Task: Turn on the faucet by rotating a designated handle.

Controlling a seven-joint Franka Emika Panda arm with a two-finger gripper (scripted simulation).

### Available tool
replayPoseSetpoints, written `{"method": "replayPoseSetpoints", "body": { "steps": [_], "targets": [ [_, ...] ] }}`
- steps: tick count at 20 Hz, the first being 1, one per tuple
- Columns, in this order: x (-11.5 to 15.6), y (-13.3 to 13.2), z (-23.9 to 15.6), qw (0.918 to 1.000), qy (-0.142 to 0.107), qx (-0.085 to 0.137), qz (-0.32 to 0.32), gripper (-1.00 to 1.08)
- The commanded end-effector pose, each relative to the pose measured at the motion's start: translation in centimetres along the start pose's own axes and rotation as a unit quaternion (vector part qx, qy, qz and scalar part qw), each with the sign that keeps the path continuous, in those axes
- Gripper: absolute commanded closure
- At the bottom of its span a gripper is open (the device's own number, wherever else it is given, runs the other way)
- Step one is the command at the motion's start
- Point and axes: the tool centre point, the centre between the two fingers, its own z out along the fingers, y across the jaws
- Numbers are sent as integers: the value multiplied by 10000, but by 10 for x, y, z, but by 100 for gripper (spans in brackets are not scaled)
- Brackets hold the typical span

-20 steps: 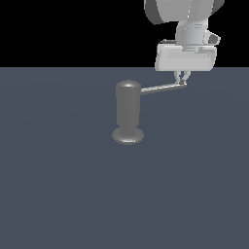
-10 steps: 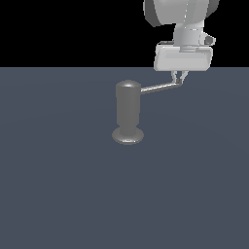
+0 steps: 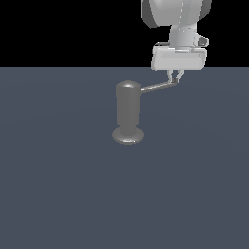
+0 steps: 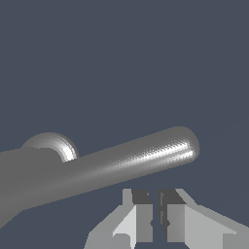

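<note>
Dark slate tabletop (image 3: 58,185) carries the grey faucet (image 3: 128,114), standing upright on its flared base. Its handle (image 3: 158,87) juts from the rounded top toward the exterior view's right. Hand (image 3: 174,79) sits at the rod's tip, fingers (image 4: 141,214) nearly together, gripping nothing; wrist view shows the rod beside them.

A flat, matte slate-blue surface (image 3: 63,194) fills the lower scene, plain and evenly lit. Above its straight far edge the backdrop (image 3: 68,29) is solid black.
</note>
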Motion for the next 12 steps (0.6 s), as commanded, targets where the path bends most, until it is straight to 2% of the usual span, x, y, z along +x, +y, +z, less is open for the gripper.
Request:
{"method": "replayPoseSetpoints", "body": {
  "steps": [1,12],
  "targets": [
    [9,-7,8,10000,-19,19,-34,108],
    [31,-9,10,10000,-32,18,-18,108]
  ]
}}
